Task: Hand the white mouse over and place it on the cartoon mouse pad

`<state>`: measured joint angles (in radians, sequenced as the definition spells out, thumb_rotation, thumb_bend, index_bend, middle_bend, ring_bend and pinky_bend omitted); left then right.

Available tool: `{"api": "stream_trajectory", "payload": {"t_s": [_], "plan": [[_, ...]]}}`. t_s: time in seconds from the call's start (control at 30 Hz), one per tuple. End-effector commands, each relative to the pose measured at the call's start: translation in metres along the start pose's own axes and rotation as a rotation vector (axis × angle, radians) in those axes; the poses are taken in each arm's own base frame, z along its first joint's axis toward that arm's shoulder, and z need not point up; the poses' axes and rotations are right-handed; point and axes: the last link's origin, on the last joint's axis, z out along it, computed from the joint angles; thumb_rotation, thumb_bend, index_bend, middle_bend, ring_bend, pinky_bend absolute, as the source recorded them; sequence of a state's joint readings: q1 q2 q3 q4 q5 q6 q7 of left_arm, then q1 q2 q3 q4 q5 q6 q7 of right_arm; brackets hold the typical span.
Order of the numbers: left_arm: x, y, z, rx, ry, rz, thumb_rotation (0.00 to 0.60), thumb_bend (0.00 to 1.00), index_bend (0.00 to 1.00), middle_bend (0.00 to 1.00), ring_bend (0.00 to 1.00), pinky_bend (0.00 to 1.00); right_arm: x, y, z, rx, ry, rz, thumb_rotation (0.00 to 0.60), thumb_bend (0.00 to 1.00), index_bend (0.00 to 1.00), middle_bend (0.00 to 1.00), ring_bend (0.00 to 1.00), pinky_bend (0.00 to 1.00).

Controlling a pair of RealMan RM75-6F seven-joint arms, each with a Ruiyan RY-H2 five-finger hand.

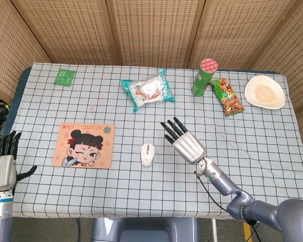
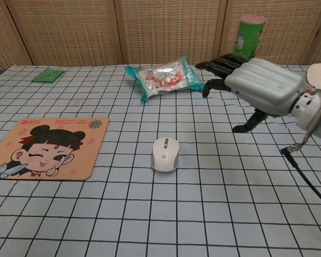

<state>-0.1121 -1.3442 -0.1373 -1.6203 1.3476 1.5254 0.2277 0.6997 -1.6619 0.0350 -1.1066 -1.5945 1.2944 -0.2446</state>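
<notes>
Lying free on the checked tablecloth [image 1: 91, 108], the white mouse [image 1: 147, 154] sits just right of the cartoon mouse pad [image 1: 84, 145]. It looks light, rigid and smooth-shelled, likely slippery; its narrower flanks seem the best hold. Right hand [image 1: 186, 143] hovers spread, empty, right of it; left hand [image 1: 1, 166] spread at the table's near-left edge.

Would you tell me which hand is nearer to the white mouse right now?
The right hand is nearer, raised just right of the white mouse. The left hand sits at the table's left edge, beyond the cartoon mouse pad.
</notes>
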Motion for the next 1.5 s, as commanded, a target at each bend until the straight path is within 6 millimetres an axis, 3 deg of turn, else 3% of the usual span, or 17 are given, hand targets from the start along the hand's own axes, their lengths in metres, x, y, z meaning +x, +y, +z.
{"api": "stream_trajectory", "payload": {"t_s": [0.03, 0.27, 0.4, 0.7, 0.8, 0.9, 0.97, 1.03, 1.13, 1.3, 1.5], "plan": [[-0.002, 0.003, -0.001, -0.015, -0.007, 0.004, 0.6, 0.08, 0.0, 0.0, 0.0, 0.0, 0.009, 0.037, -0.046, -0.232, -0.01, 0.178, 0.6, 0.09, 0.29, 0.02, 0.0, 0.0], [-0.007, 0.009, -0.002, -0.043, -0.025, 0.011, 0.6, 0.08, 0.0, 0.0, 0.0, 0.0, 0.011, 0.067, -0.097, -0.4, -0.022, 0.258, 0.6, 0.09, 0.24, 0.0, 0.0, 0.0], [-0.013, 0.021, 0.002, -0.109, -0.069, -0.004, 0.6, 0.08, 0.0, 0.0, 0.0, 0.0, 0.011, 0.078, -0.128, -0.478, -0.009, 0.279, 0.6, 0.09, 0.22, 0.0, 0.0, 0.0], [-0.014, 0.065, 0.025, -0.313, -0.101, 0.052, 0.6, 0.08, 0.04, 0.0, 0.0, 0.04, 0.015, 0.088, -0.157, -0.527, 0.04, 0.326, 0.6, 0.09, 0.23, 0.0, 0.0, 0.0], [-0.013, 0.089, 0.04, -0.409, -0.108, 0.071, 0.6, 0.08, 0.11, 0.01, 0.02, 0.14, 0.017, 0.092, -0.158, -0.525, 0.042, 0.327, 0.6, 0.09, 0.24, 0.0, 0.0, 0.0], [-0.014, 0.113, 0.053, -0.505, -0.128, 0.098, 0.6, 0.08, 0.15, 0.03, 0.05, 0.16, 0.021, 0.094, -0.159, -0.524, 0.061, 0.335, 0.6, 0.09, 0.24, 0.01, 0.0, 0.0], [-0.016, 0.14, 0.068, -0.607, -0.15, 0.135, 0.6, 0.08, 0.16, 0.05, 0.06, 0.16, 0.025, 0.097, -0.16, -0.528, 0.078, 0.345, 0.6, 0.09, 0.24, 0.01, 0.0, 0.0], [-0.028, 0.172, 0.085, -0.718, -0.181, 0.214, 0.6, 0.08, 0.15, 0.05, 0.06, 0.16, 0.028, 0.103, -0.163, -0.546, 0.088, 0.36, 0.6, 0.09, 0.24, 0.01, 0.0, 0.0], [-0.043, 0.197, 0.098, -0.794, -0.206, 0.283, 0.6, 0.08, 0.14, 0.04, 0.06, 0.16, 0.032, 0.108, -0.164, -0.556, 0.1, 0.373, 0.6, 0.09, 0.24, 0.01, 0.0, 0.0], [-0.063, 0.233, 0.105, -0.908, -0.256, 0.367, 0.6, 0.09, 0.08, 0.0, 0.02, 0.16, 0.035, 0.113, -0.164, -0.563, 0.117, 0.396, 0.6, 0.09, 0.25, 0.01, 0.0, 0.0], [-0.077, 0.272, 0.107, -1.047, -0.282, 0.479, 0.6, 0.09, 0.09, 0.0, 0.01, 0.15, 0.038, 0.12, -0.166, -0.576, 0.15, 0.415, 0.6, 0.09, 0.25, 0.01, 0.0, 0.0]]}}
